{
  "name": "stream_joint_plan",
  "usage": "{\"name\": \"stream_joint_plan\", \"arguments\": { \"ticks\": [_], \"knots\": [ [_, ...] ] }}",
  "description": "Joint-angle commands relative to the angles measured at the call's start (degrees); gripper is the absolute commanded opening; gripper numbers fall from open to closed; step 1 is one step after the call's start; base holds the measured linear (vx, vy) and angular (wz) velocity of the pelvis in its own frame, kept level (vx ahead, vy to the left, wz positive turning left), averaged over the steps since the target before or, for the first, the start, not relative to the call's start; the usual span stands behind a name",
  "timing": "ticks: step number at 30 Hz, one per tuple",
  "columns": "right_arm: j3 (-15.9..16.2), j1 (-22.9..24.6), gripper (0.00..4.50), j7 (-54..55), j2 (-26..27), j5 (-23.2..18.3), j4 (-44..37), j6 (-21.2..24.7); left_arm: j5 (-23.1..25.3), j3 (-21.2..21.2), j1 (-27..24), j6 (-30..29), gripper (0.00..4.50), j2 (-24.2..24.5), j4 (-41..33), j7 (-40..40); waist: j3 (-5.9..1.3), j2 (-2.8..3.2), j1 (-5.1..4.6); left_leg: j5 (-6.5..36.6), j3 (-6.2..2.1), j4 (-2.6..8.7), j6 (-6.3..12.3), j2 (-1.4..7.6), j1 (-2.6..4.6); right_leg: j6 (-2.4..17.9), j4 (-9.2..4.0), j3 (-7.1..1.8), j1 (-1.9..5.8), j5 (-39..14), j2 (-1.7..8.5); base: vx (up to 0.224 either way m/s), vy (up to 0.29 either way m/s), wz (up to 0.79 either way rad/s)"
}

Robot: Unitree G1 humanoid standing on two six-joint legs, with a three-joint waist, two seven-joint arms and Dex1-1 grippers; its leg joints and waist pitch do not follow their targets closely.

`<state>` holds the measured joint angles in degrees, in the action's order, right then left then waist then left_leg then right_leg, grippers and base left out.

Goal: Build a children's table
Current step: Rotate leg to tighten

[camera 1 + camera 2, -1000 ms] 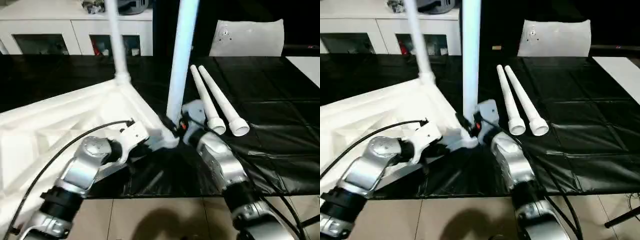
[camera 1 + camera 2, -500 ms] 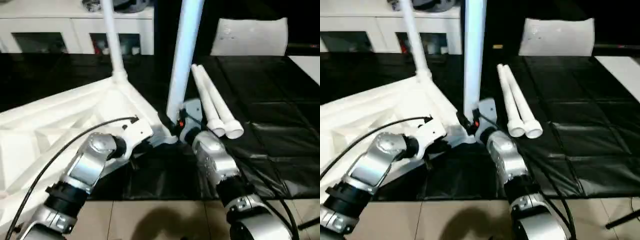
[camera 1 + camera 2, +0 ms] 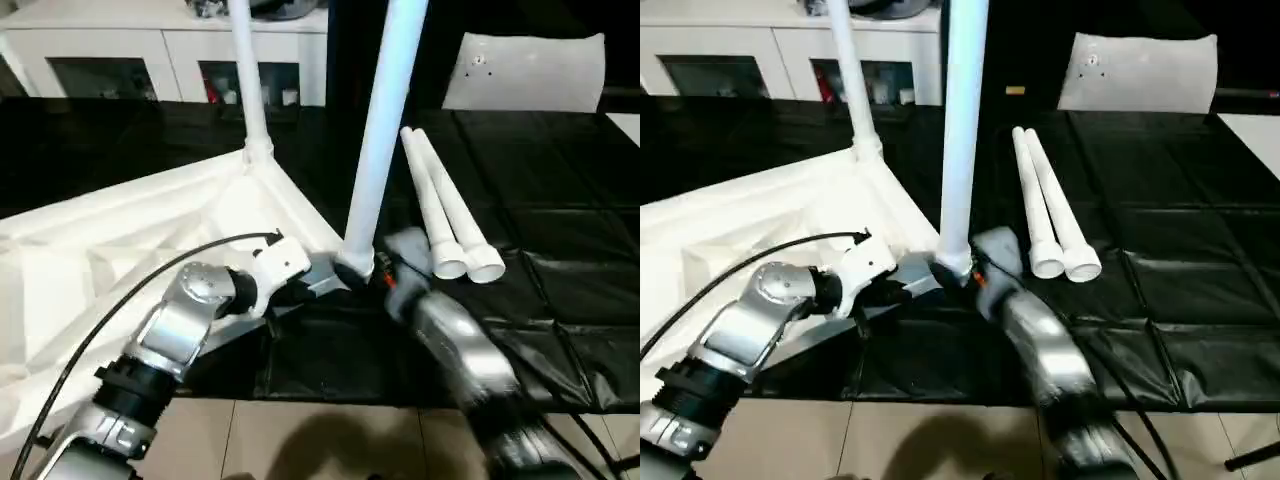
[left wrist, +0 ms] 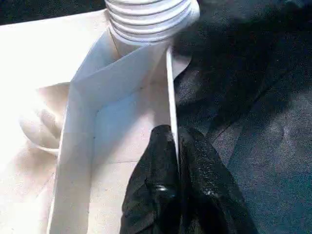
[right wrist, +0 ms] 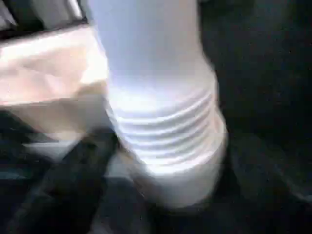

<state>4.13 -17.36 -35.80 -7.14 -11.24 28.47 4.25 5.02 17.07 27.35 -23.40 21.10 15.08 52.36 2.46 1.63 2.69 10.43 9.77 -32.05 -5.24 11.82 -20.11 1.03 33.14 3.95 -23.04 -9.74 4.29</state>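
Left gripper [image 4: 178, 156]: nearest to us, low in the left wrist view, its two black fingers are pressed together on the thin white side wall of the tabletop [image 3: 110, 250]; we read this as a steadying hold on the rim.
Right gripper [image 3: 395, 262]: in the lower centre of the left eye view, just beside the foot of the near leg [image 3: 380, 150]; it is blurred, and its fingers stand apart.
Tabletop: it lies upside down on the left side of the frame, ribbed underside up, on the black sheet [image 3: 560, 230].
Near leg: upright in the middle of the frame, its ribbed base at the near corner socket; the right wrist view shows rings of the base [image 5: 163, 136] above the socket, so we judge it may not be fully seated.
Far leg [image 3: 250, 80]: upright at the upper left of centre, standing in the far corner socket.
Spare legs [image 3: 445, 215]: two tubes lying side by side, touching, right of centre, wide ends toward us.
Step in hand: we judge the second leg is just being fitted, with two of four up.
Next move: it calls for checking that the near leg is home, then reaching right for one spare leg while the left hold keeps the top from sliding.
Background: a flat white panel [image 3: 525, 75] leans at the upper right; a white cabinet [image 3: 150, 55] sits at the upper left.
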Motion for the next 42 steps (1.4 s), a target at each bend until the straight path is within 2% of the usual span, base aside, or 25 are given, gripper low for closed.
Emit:
{"name": "stream_joint_plan", "arguments": {
  "ticks": [1,5,6,7,9,14,16,19,20,24,27,31,37,42],
  "knots": [
    [0.6,1.2,4.42,-3.6,-2.4,-0.5,-5.0,0.3,-1.4,-0.9,1.1,4.5,0.0,0.5,2.7,2.0,-3.08,0.24,0.15,15.2,0.02,3.5,2.24,0.52,-0.22,8.6,-4.45,-2.11,3.17,-18.6,2.92,0.0,0.0,0.0],
    [0.5,2.2,4.47,-6.5,-5.4,-0.8,-7.7,-0.4,-3.0,-0.8,1.4,9.5,0.0,1.1,4.6,5.4,-3.08,0.23,0.34,14.2,-0.02,3.44,2.68,0.65,-0.23,8.0,-4.48,-2.13,2.97,-19.5,2.98,0.0,0.0,0.0],
    [0.0,2.1,4.47,-8.7,-7.4,-1.5,-9.1,-0.4,-3.3,0.0,1.6,12.9,0.0,1.9,6.0,8.1,-3.05,0.41,0.38,14.0,-0.01,3.4,2.98,0.64,-0.17,8.2,-4.56,-2.12,2.85,-19.2,2.92,0.0,0.0,0.0],
    [-0.2,2.0,4.47,-9.5,-8.0,-1.7,-9.7,-0.4,-3.3,0.2,1.7,13.6,0.0,2.3,6.6,8.9,-3.11,0.29,0.38,13.8,0.02,3.35,3.05,0.63,-0.24,8.1,-4.5,-2.13,2.99,-18.7,2.9,0.0,0.0,0.0],
    [-0.6,1.5,4.47,-10.6,-9.2,-1.9,-10.3,-0.3,-3.1,0.8,2.0,16.1,0.0,2.9,7.7,10.2,-3.34,0.48,0.68,12.4,0.1,3.17,3.33,0.86,0.03,9.7,-3.93,-2.26,2.85,-14.2,2.85,0.0,0.0,0.0],
    [0.0,-0.2,4.47,-15.4,-13.1,-2.7,-12.4,1.1,-4.2,1.6,3.2,22.4,0.0,3.9,11.4,15.7,-3.63,0.14,0.86,9.8,0.15,2.83,4.03,0.93,-0.15,12.0,-2.92,-2.2,3.29,-7.9,2.88,0.0,0.0,0.0],
    [1.6,-1.2,4.47,-19.6,-14.9,-2.6,-12.6,1.0,-4.4,2.1,4.0,26.5,0.0,4.1,13.7,18.6,-3.6,-0.09,0.99,9.5,0.24,2.69,4.53,0.81,-0.2,12.1,-2.99,-2.15,3.35,-7.9,2.94,0.0,0.0,0.0],
    [3.1,-2.1,4.47,-23.6,-16.4,-3.0,-12.8,1.7,-4.6,2.4,4.6,28.2,0.0,4.2,14.9,20.3,-3.51,-0.27,1.27,9.9,0.46,2.57,5.0,0.93,-0.17,11.9,-3.07,-2.14,3.32,-10.0,3.08,0.0,0.0,0.0],
    [3.7,-2.4,4.47,-25.6,-17.1,-3.3,-13.0,2.2,-4.8,2.5,4.8,28.7,0.0,4.2,15.3,21.0,-3.5,-0.14,1.63,9.8,0.46,2.59,4.99,1.1,-0.14,11.8,-3.0,-2.2,3.25,-10.8,3.17,0.0,0.0,0.0],
    [6.1,-4.6,4.47,-30.4,-18.4,-2.3,-11.7,1.9,-4.4,3.3,5.7,31.6,0.0,4.4,16.9,23.9,-3.59,-0.29,2.47,9.7,0.46,2.49,4.71,1.24,-0.03,11.6,-2.88,-2.24,3.09,-11.4,3.28,0.0,0.0,0.0],
    [7.2,-7.3,4.47,-32.3,-17.9,-1.3,-8.1,0.4,-4.0,4.0,6.2,33.2,0.0,4.5,17.4,25.1,-3.63,-0.4,2.56,9.8,0.39,2.5,4.09,1.22,-0.05,12.1,-2.66,-2.18,3.07,-11.2,3.33,0.0,0.0,0.0],
    [8.5,-9.9,4.08,-35.4,-17.6,-0.8,-4.7,-0.5,-3.2,4.9,7.3,35.6,0.0,4.6,18.9,26.5,-3.62,-0.63,2.8,10.1,0.45,2.42,3.99,1.21,-0.05,11.9,-2.7,-2.22,3.09,-12.2,3.41,0.0,0.0,0.0],
    [11.4,-11.3,3.55,-39.6,-18.1,0.7,-2.2,-2.0,-2.5,5.5,8.2,37.5,0.0,4.6,20.3,27.9,-3.75,-0.79,3.31,8.8,0.44,2.25,4.22,1.24,-0.15,12.1,-2.32,-2.24,3.13,-10.5,3.41,0.0,0.0,0.0],
    [12.4,-12.2,3.16,-41.2,-17.7,1.8,0.2,-3.6,-2.1,5.8,9.2,38.9,0.0,4.7,22.3,28.0,-3.5,-0.84,3.46,10.6,0.38,2.35,3.35,1.23,-0.1,11.1,-2.64,-2.26,3.01,-14.4,3.45,0.0,0.0,0.0]
  ]
}}
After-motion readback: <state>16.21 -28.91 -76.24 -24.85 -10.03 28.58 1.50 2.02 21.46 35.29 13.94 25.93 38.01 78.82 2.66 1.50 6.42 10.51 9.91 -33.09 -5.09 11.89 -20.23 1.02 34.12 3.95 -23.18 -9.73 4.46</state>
